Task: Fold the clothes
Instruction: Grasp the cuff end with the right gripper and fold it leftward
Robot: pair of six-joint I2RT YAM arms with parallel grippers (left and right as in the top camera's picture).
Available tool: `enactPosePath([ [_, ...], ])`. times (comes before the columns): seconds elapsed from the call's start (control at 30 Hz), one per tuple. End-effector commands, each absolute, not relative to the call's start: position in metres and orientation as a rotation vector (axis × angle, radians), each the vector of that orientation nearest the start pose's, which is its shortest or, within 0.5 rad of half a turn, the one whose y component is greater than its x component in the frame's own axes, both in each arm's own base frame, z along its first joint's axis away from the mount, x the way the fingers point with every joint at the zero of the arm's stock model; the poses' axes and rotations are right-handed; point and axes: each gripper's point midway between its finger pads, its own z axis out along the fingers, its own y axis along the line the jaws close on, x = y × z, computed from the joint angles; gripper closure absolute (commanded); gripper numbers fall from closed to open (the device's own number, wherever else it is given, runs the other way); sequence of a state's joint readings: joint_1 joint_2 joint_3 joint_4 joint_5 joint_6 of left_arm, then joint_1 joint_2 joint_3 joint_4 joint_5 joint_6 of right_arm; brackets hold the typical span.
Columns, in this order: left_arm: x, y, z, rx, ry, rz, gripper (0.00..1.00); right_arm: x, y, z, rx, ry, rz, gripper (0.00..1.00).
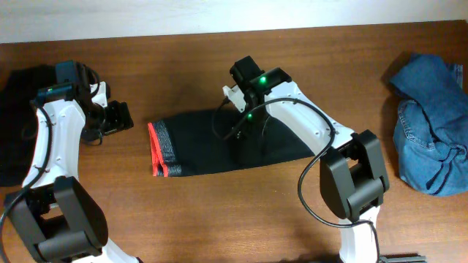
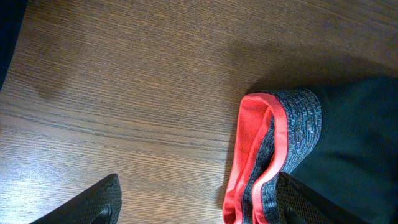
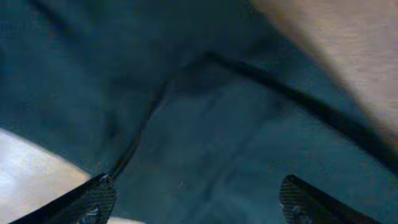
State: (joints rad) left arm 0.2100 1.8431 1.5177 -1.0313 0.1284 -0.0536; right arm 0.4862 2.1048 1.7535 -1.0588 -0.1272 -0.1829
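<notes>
The table (image 1: pixel 219 212) is brown wood with a fine grain running left to right. Its far edge meets a pale wall (image 1: pixel 146 14). The near middle and the far middle of the top are bare wood, and so is the stretch between the trousers and the right-hand pile.

A heap of blue denim (image 1: pixel 428 124) sits at the right edge, well apart from everything else. A dark cloth (image 1: pixel 14 124) lies at the left edge, partly under the left arm.

The trousers (image 1: pixel 212 146) lie in the middle of the table as a flat black band running left to right, folded over on themselves. The grey waistband (image 2: pixel 298 130) is at the left end, and its red stripe (image 2: pixel 249 155) curls outward in a loop there. The black fabric looks thin and soft, with a few shallow creases.

The left gripper (image 2: pixel 199 199) is just left of the waistband, over bare wood. Its fingers (image 2: pixel 93 202) are spread wide and hold nothing.

The right gripper (image 3: pixel 199 199) is over the middle of the trousers, close above the black fabric. Its fingers (image 3: pixel 93 199) are spread wide, released, and no cloth is pinched between them.
</notes>
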Motion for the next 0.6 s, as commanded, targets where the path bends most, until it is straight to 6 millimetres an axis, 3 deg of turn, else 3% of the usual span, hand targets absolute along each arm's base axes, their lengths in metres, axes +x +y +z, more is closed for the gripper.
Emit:
enactPosePath([
  [0.0,0.393,0.06,0.115,-0.368,2.866,-0.179,0.21,0.383,0.244,0.1,-0.994,2.762,0.355,0.1],
  [0.2,0.393,0.059,0.115,-0.368,2.868,-0.182,0.22,0.39,0.218,0.119,-0.865,2.813,0.292,0.1],
  [0.4,0.392,0.055,0.115,-0.355,2.875,-0.183,0.22,0.404,0.149,0.115,-0.514,2.957,0.187,0.1],
  [0.57,0.392,0.054,0.115,-0.35,2.875,-0.183,0.2,0.414,0.097,0.112,-0.333,3.001,0.172,0.09],
])
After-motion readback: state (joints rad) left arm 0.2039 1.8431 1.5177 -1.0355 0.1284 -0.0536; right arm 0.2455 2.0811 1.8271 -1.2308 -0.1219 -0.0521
